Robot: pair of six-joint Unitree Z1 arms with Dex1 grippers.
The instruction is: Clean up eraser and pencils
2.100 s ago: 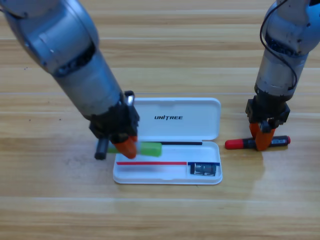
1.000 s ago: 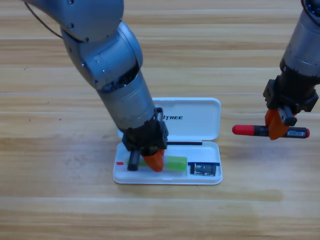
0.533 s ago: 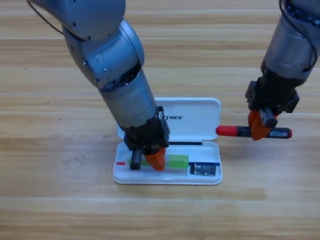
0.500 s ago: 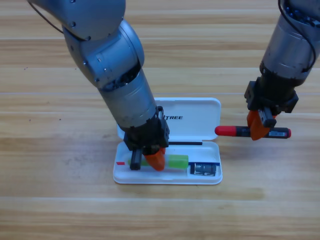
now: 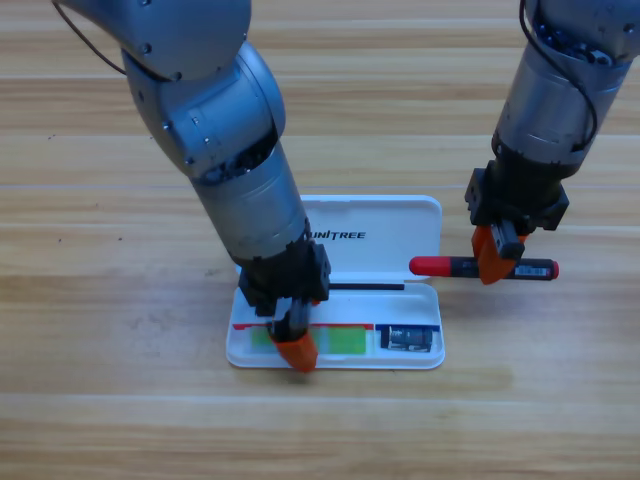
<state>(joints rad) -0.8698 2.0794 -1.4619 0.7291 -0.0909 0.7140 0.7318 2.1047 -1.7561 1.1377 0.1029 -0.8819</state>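
The white case lies open, with its lid (image 5: 400,225) flat behind the tray (image 5: 350,362). In the tray's right end sits the dark eraser (image 5: 408,338). The light green pencil (image 5: 346,340) lies lengthwise in the tray, and my left gripper (image 5: 294,338) stands over its middle, open, one orange jaw out over the tray's front rim. To the right of the case my right gripper (image 5: 493,262) is shut on the red-and-black pencil (image 5: 440,266). That pencil is held level, its red end reaching over the case's right edge.
Bare wooden table (image 5: 120,400) surrounds the case on all sides. The bulky left arm (image 5: 220,130) leans over the case's left half and hides part of the lid.
The left gripper has lowered the green pencil into the front of the tray and its orange jaw has swung forward off it. The right gripper has carried the red-and-black pencil left, toward the case.
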